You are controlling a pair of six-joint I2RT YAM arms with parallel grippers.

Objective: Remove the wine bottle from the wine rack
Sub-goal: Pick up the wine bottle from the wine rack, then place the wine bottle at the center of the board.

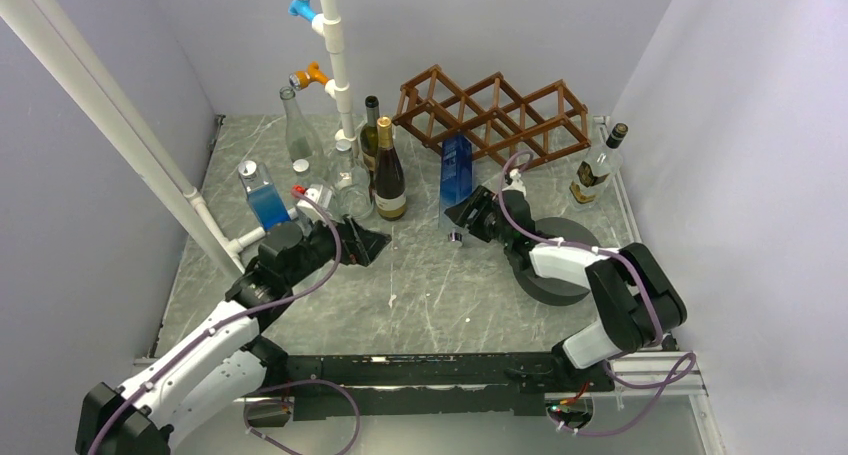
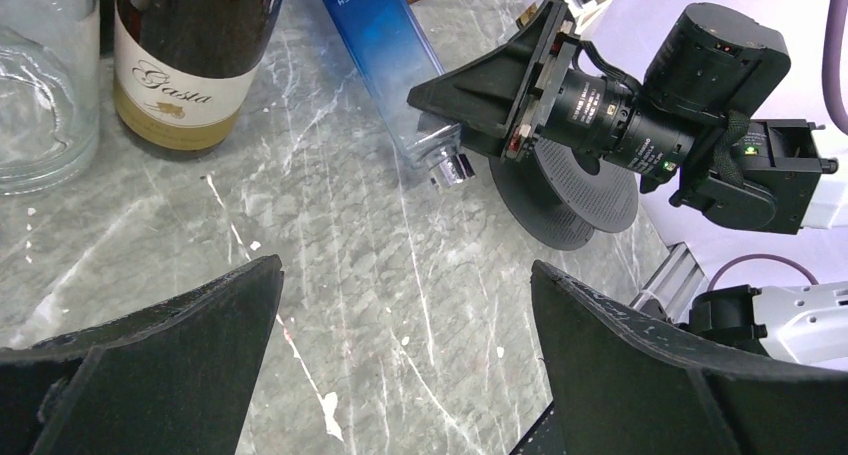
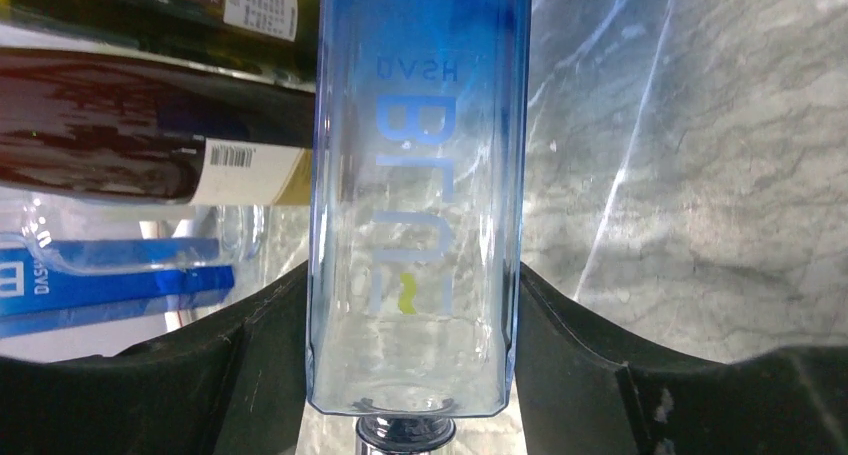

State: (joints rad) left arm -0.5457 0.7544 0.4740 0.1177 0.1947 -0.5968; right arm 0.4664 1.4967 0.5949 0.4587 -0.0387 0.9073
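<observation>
The right gripper [image 3: 412, 360] is clamped on the wine bottle [image 3: 415, 175], one black finger pressed to each flat side of its lower body just above the neck; the bottle is clear blue, square-sided, with pale lettering reading BLUE DASH; it slants with its silver cap [image 2: 452, 167] low over the surface [image 1: 430, 295] and its base raised towards the back; whether the cap touches the surface I cannot tell. In the top view the bottle's raised end sits in front of the wine rack's [image 1: 495, 115] lower left edge; whether the two touch is not clear; the rack is a brown wooden lattice of diamond cells standing at the back right, none of its visible cells holding a bottle.

Just left of the blue bottle stands a dark bottle [image 1: 389, 175] with a cream label, a second dark bottle [image 1: 371, 125] behind it and clear glassware beside them; a clear bottle with a dark cap [image 1: 598, 165] stands at the rack's right end; a black round disc [image 1: 555, 270] lies under the right arm.

The left gripper [image 1: 360, 243] hangs over the surface well left of the blue bottle, fingers spread wide with nothing between them.
</observation>
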